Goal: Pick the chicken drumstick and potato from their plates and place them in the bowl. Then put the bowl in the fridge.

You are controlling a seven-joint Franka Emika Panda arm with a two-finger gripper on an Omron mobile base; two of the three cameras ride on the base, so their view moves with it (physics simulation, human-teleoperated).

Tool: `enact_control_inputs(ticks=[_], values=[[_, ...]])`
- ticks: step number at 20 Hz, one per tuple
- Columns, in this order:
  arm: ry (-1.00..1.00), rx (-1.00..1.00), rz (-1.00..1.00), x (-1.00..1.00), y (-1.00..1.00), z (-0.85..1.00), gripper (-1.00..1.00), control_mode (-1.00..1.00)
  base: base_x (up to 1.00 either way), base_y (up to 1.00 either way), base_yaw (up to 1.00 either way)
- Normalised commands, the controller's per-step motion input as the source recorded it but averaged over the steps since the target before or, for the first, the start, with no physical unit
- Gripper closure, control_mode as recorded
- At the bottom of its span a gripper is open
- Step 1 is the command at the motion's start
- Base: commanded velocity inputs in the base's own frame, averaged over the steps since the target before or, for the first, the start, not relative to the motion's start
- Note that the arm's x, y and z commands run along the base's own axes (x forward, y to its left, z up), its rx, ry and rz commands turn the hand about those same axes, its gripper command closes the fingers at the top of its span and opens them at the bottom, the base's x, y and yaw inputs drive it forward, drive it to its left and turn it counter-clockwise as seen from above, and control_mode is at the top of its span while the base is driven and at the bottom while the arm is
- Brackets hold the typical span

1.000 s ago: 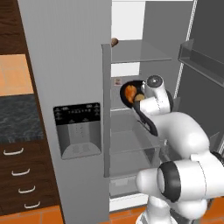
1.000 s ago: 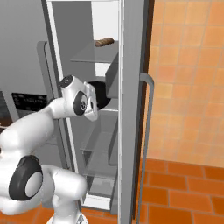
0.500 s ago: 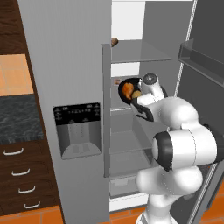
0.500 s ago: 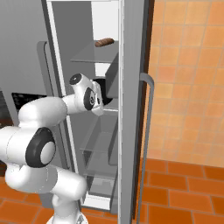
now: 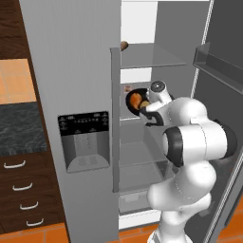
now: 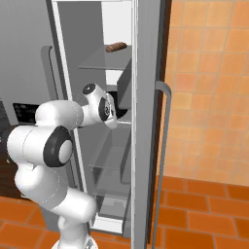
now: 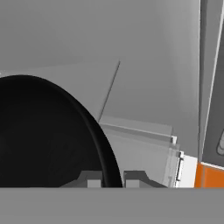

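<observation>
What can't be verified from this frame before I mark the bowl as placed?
- Whether the bowl rests on the fridge shelf: left base view, arm covers its underside.
- The potato: the bowl's contents show as orange only, too small to separate.
- The bowl's inside: hand view, all black.
- The bowl: right base view, behind the gripper, shut on its rim.

Orange tile floor (image 6: 204, 204), orange tile wall (image 6: 209, 73). Dark brown drawers (image 5: 21, 190) under black speckled counter (image 5: 21, 126), dark cabinet (image 5: 9, 28) above. Even, flat light.

bowl (image 7: 48, 135): glossy black | fridge (image 5: 71, 71): grey steel | drumstick (image 5: 135, 100): orange-brown
</observation>
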Motion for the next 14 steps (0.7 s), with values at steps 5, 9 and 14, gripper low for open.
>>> enact_control_inputs(ticks=[5,9,14], values=[[0.03,0.0,0.03,0.46,0.0,-0.03,1.0,-1.0,0.0,0.0,0.0],[0.05,0.0,0.01,0.64,0.0,-0.04,1.0,-1.0,0.0,0.0,0.0],[0.07,0.0,0.01,0.48,0.0,-0.29,1.0,-1.0,0.0,0.0,0.0]])
